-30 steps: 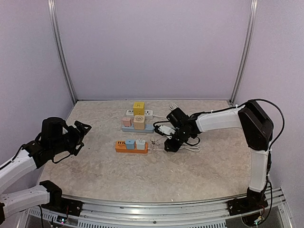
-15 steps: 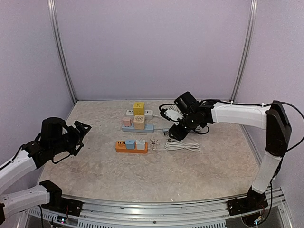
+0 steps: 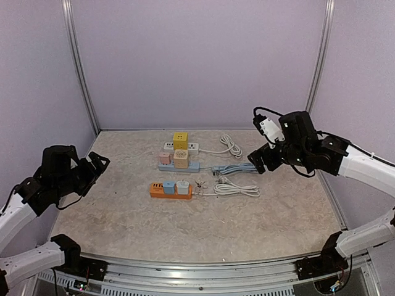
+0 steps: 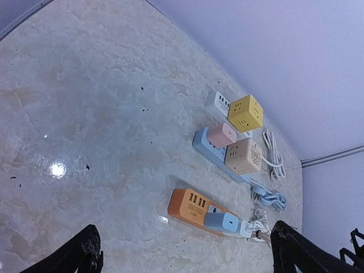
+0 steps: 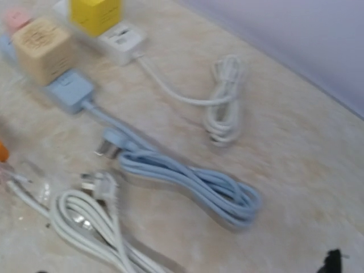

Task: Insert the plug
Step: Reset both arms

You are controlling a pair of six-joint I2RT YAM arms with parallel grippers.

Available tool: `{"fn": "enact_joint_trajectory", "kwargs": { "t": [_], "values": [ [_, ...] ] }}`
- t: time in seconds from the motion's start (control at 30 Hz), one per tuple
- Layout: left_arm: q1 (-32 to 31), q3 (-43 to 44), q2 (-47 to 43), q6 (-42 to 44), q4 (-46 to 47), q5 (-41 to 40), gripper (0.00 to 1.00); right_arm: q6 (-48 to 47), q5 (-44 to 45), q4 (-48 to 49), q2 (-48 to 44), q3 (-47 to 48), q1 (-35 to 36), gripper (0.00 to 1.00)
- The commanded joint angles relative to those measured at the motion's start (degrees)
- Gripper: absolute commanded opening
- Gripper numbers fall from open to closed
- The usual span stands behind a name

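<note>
Three power strips ranged one behind another on the table point(image 3: 136, 222): white strip point(image 3: 192, 147) at the back carrying a yellow cube point(image 3: 180, 140), blue strip point(image 3: 188, 166) in front of it with a pink adapter point(image 3: 165, 158) and a beige cube point(image 3: 181, 159), orange strip point(image 3: 157, 190) nearest, bearing a blue adapter point(image 3: 169, 187) and a white adapter point(image 3: 182, 187). Two plugs lying loose on the tabletop right of the strips, neither in a socket. Blue plug point(image 5: 111, 141) just off the end of the blue strip, beside its blue cord coil point(image 5: 193, 185). White plug point(image 5: 96, 183) just in front, at the head of a white cord coil point(image 5: 91, 227) (right wrist view blurred, prongs hard to make out). Another white coil point(image 5: 224, 96) farther back, trailing from the white strip. Right gripper point(image 3: 262, 159) raised, well to the right of both plugs, spread wide, holding nothing; one fingertip point(image 5: 333, 260) showing at the wrist view's lower right corner. Left gripper point(image 3: 99, 163) up at the table's left side, well apart from the strips, fingers point(image 4: 85, 253) far apart, nothing between.
</note>
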Motion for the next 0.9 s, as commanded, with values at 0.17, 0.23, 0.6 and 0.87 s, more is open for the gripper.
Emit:
{"fn": "enact_joint_trajectory", "kwargs": {
  "t": [0.17, 0.23, 0.6, 0.87],
  "values": [
    [0.49, 5.44, -2.44, 12.24, -9.55, -7.3, 0.99, 9.36, 14.67, 7.75, -24.47, -15.69, -0.49, 1.0],
    [0.47, 6.34, -2.55, 14.0, -10.24, -8.2, 0.99, 9.31, 14.41, 6.99, -28.76, -17.83, -0.51, 1.0],
    [0.55, 11.55, 1.25, 21.95, -12.67, -9.99, 0.99, 7.92, 16.8, 8.79, -47.56, -22.48, -0.56, 1.0],
    [0.55, 10.46, 0.41, 21.75, -11.43, -9.75, 0.99, 8.86, 18.62, 7.83, -47.69, -21.52, -0.49, 1.0]
  ]
}}
